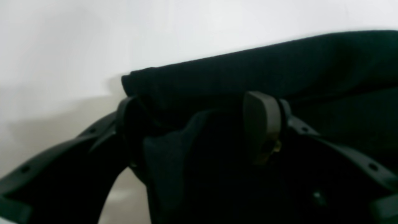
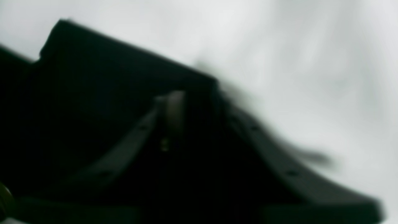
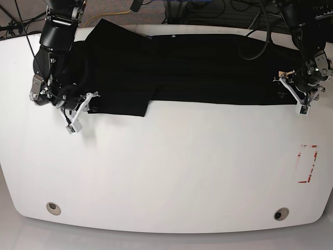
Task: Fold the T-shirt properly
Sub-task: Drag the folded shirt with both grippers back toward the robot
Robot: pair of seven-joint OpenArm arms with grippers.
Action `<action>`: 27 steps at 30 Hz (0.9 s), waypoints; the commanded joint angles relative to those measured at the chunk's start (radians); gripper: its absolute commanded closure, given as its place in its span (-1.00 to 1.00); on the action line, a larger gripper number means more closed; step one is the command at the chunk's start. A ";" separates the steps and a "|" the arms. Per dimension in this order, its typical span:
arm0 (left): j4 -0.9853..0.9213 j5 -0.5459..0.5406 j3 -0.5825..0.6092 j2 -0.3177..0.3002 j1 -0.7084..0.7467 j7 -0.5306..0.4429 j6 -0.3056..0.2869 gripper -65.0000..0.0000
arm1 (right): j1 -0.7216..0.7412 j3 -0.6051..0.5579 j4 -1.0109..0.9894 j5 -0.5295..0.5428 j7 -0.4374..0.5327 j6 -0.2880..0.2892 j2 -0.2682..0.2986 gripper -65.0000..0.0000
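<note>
The black T-shirt (image 3: 197, 67) lies spread across the far half of the white table (image 3: 166, 166), with a folded flap reaching forward on the left. My right gripper (image 3: 78, 112) is at the shirt's front left corner. In the blurred right wrist view its fingers (image 2: 174, 109) stand close together on the dark T-shirt (image 2: 108, 68) corner, the right gripper (image 2: 196, 99) closing on it. My left gripper (image 3: 294, 96) is at the shirt's right end. Up close, the left gripper (image 1: 192, 115) is open and wide, straddling the T-shirt (image 1: 279, 62) edge, with cloth bunched between its fingers.
A red and white marking (image 3: 308, 164) is on the table near its right edge. Two round fittings (image 3: 52, 208) (image 3: 281, 214) sit near the front edge. Cables hang behind the table's far edge.
</note>
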 commanded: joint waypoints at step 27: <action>-0.064 0.009 0.002 -0.031 -0.015 -0.002 0.001 -0.28 | -0.444 0.282 0.573 0.418 -0.201 0.006 -0.037 1.00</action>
